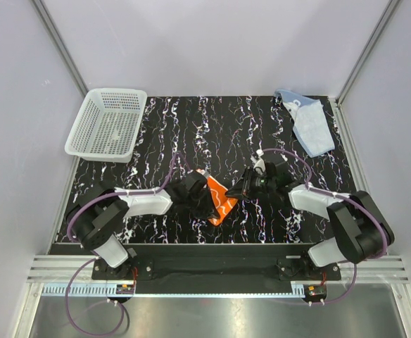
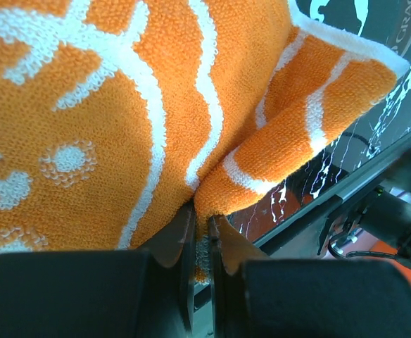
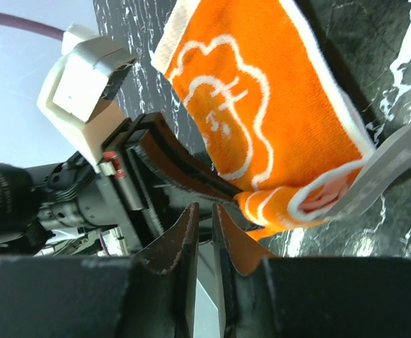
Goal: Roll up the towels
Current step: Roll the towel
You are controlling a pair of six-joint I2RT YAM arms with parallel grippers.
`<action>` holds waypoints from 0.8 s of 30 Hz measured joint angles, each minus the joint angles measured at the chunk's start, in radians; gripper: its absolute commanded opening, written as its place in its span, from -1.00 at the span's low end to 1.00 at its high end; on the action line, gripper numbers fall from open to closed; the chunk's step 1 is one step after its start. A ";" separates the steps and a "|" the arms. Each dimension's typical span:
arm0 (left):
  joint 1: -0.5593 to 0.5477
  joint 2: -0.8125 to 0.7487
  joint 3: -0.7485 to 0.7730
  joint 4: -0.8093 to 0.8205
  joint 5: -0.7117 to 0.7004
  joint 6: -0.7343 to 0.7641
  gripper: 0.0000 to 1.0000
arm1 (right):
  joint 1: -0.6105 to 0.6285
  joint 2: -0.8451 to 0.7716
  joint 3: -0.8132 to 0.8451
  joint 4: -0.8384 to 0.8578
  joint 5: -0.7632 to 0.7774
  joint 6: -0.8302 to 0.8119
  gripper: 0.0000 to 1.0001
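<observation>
Orange towel (image 2: 121, 105) pinched in left end effector (image 2: 202, 224) (edge only).

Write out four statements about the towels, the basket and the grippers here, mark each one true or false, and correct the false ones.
1. The left gripper pinches a fold of the orange towel. True.
2. The blue towel lies inside the basket. False: it lies crumpled on the table at the far right corner, and the basket stands at the far left.
3. The right gripper is over at the blue towel. False: it is near the middle of the table, right next to the orange towel and facing the left gripper.
4. There is no towel in the basket. True.
</observation>
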 measured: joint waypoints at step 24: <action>0.058 0.024 -0.026 0.047 0.084 -0.047 -0.96 | -0.010 0.412 -0.066 0.541 -0.068 0.105 -0.71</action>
